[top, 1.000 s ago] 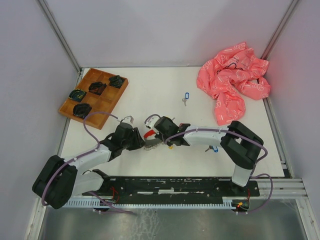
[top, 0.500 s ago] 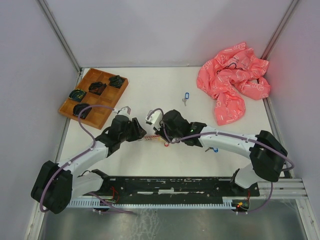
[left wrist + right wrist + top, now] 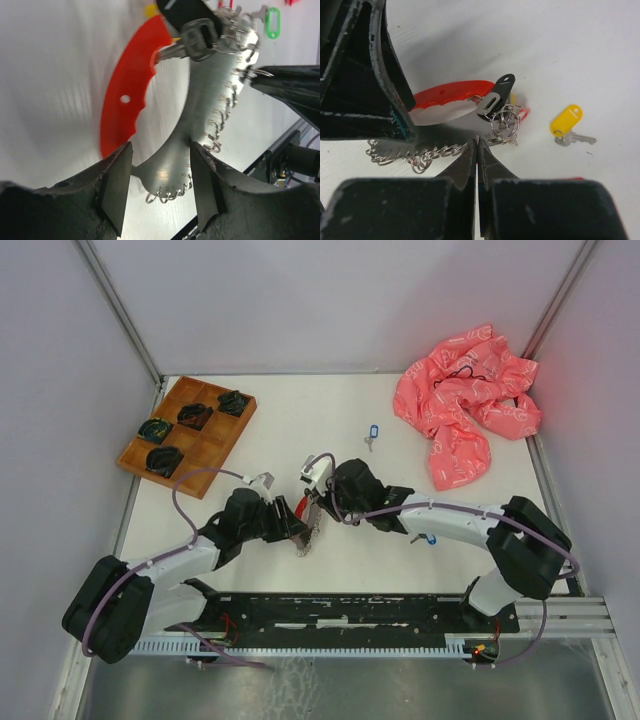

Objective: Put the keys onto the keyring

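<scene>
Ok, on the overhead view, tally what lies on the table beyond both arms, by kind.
Wooden tray: 1
Dark coiled items in the tray: 4
Blue-tagged key: 1
Crumpled pink material: 1
Total: 7

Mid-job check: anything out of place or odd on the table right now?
Nothing damaged or spilled. Loose keys lie off the keyring: a blue-tagged key alone mid-table, a yellow-tagged key near the keyring. A crumpled pink bag sits in the far right corner.
</scene>
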Controlling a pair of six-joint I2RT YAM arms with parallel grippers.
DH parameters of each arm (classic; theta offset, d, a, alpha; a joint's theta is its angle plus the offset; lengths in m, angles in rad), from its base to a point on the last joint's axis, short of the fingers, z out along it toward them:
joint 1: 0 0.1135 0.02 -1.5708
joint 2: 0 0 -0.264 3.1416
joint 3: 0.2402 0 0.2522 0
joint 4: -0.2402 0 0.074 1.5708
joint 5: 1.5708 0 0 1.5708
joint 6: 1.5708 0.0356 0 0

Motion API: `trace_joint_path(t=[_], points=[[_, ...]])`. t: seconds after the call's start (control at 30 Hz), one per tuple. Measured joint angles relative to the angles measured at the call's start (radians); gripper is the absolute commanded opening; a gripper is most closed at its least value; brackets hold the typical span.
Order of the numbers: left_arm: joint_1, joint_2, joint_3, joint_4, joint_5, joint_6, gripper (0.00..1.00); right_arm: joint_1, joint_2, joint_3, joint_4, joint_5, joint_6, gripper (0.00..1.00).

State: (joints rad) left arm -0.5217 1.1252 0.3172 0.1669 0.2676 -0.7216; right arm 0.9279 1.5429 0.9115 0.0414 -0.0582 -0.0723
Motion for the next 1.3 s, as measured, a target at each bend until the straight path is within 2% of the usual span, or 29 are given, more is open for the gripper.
trace_joint_path(t=[0.27, 0.37, 0.53, 0.73, 0.87, 1.07, 1.3], points=[[-0.046, -0.006, -0.065, 0.122, 0.028, -0.04, 0.58, -0.004, 0.082, 0.002, -0.008, -0.051, 0.014, 0.01], [-0.045, -0.054, -0.079, 0.12, 0.0, -0.036, 0.62, -0.015, 0.081, -0.002, 0.012, -0.076, 0.02, 0.01], [-0.045, -0.167, -0.088, 0.136, -0.074, 0.022, 0.64, -0.059, 0.064, -0.053, 0.043, -0.144, 0.027, 0.01], [-0.043, -0.148, -0.089, 0.236, -0.101, 0.122, 0.65, -0.103, 0.041, -0.08, 0.08, -0.223, 0.039, 0.01], [-0.034, -0.064, -0.085, 0.303, -0.089, 0.157, 0.58, -0.121, 0.024, -0.082, 0.103, -0.254, 0.042, 0.01], [-0.029, 0.065, -0.05, 0.282, -0.079, 0.174, 0.54, -0.125, 0.066, -0.068, 0.084, -0.265, 0.044, 0.03], [-0.031, 0.081, -0.037, 0.202, -0.083, 0.174, 0.46, -0.125, 0.145, -0.06, 0.016, -0.242, 0.072, 0.14]])
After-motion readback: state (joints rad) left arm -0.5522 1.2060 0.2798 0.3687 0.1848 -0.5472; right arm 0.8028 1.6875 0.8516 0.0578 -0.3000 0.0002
